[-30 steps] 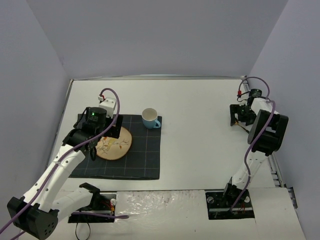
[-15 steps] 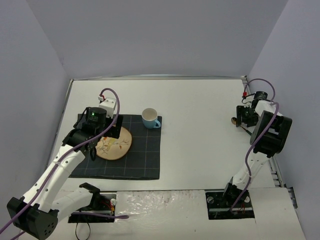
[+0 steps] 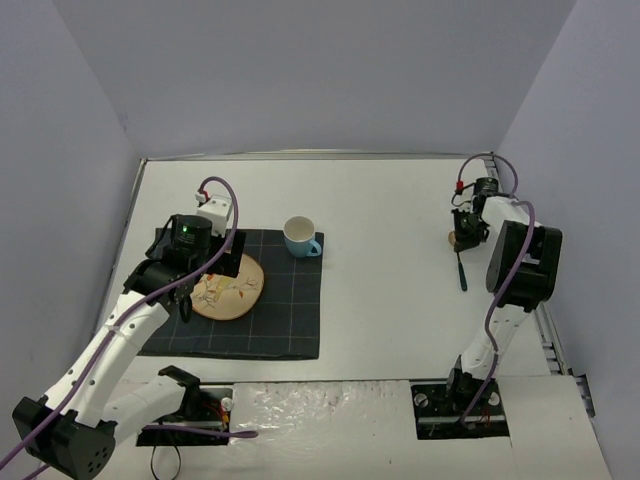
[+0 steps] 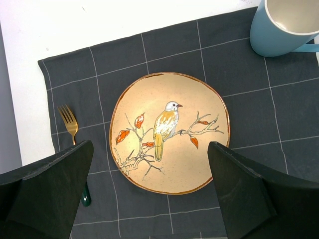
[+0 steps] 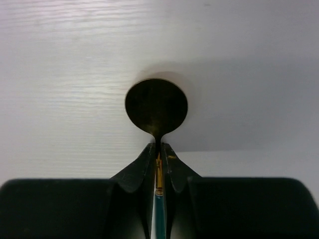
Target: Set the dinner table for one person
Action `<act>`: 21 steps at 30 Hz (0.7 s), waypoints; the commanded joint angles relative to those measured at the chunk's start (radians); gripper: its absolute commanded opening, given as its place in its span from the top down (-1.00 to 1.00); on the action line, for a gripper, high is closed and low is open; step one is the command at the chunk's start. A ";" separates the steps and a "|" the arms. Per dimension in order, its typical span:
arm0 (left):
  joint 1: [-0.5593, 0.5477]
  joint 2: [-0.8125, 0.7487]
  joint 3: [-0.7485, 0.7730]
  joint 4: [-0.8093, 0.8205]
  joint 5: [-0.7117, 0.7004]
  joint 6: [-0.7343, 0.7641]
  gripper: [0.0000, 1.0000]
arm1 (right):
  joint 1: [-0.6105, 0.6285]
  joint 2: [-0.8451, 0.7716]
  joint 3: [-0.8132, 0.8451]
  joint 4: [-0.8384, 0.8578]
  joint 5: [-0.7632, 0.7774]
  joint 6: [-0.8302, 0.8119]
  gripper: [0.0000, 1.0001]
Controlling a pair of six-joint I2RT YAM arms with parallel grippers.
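Note:
The white dinner table (image 3: 390, 200) carries a dark checked placemat (image 3: 290, 320) on its left side. On the mat lie a beige bird plate (image 4: 169, 132) and a gold fork (image 4: 70, 124) left of the plate, and a blue cup (image 4: 284, 25) stands at the mat's far corner. My left gripper (image 4: 149, 144) hangs open above the plate, holding nothing. Far right, my right gripper (image 5: 158, 146) is shut on the neck of a spoon (image 5: 156, 106) with a dark round bowl and teal handle. In the top view the spoon (image 3: 461, 270) trails toward the near edge from the right gripper (image 3: 462, 236).
Grey walls close in the table on three sides. A metal edge strip (image 3: 545, 330) runs along the right side near the right arm. Both arm bases sit at the near edge by crumpled white covering (image 3: 320, 410).
The right gripper has gone from open to shut on the spoon's neck and has shifted left, away from the table's right edge. The left arm has stayed over the plate.

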 commanded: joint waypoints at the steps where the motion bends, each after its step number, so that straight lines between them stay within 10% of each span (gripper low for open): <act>1: -0.005 -0.016 0.018 0.049 -0.007 0.017 -0.94 | 0.097 0.022 -0.046 -0.085 -0.011 0.151 0.91; 11: -0.005 -0.004 0.018 0.047 -0.007 0.019 -0.94 | 0.360 -0.003 -0.076 -0.033 0.145 0.422 1.00; 21: -0.005 -0.013 0.012 0.051 -0.028 0.024 -0.94 | 0.425 -0.068 -0.183 0.004 0.204 0.451 0.41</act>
